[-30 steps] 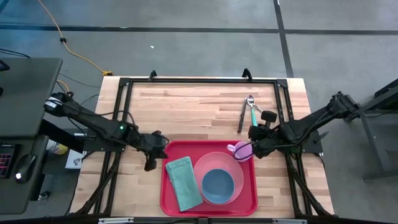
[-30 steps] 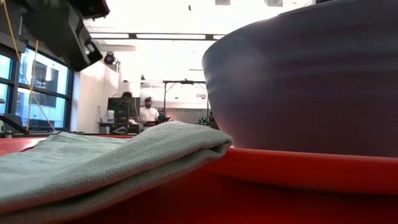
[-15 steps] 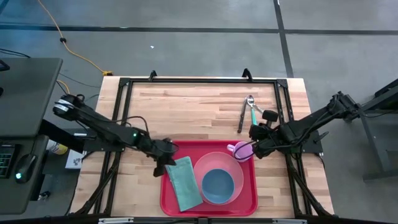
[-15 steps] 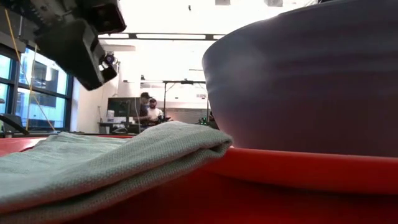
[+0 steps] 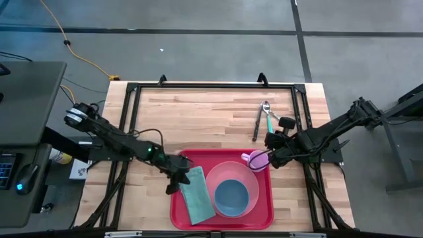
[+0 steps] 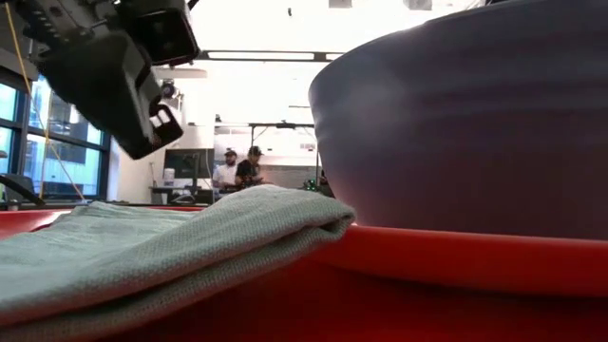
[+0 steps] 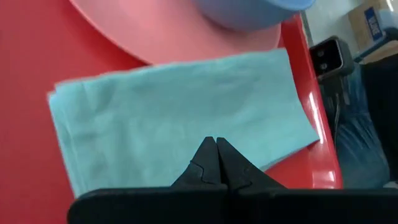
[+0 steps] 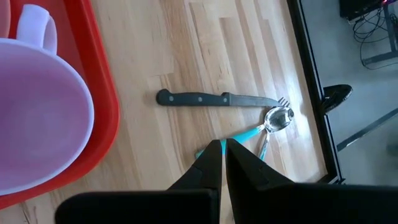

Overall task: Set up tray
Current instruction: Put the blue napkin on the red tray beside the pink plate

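The red tray [image 5: 264, 208] lies at the table's near edge. On it a folded teal napkin [image 5: 196, 194] lies flat beside a pink plate [image 5: 218, 173] that carries a blue bowl [image 5: 231, 195]. A purple cup [image 5: 255, 160] stands in the tray's far right corner. My left gripper [image 5: 173, 180] is shut and hovers over the tray's left rim, above the napkin [image 7: 186, 106]; the low view shows the left gripper [image 6: 128, 81] clear of the cloth [image 6: 171, 242]. My right gripper [image 5: 269, 158] is shut, just right of the cup [image 8: 37, 112].
A black-handled knife [image 5: 256, 122], a spoon and a teal-handled fork [image 5: 268, 112] lie on the bare wood beyond the tray, at the far right; they show as the knife [image 8: 211, 99] and the spoon [image 8: 278, 118] in the right wrist view. A black frame borders the table. People stand far back in the room.
My left gripper has moved toward the table's right and near edges, from beside the tray's far left corner to over its left rim by the napkin, and it has come lower. The napkin, dishes and right arm have stayed where they were.
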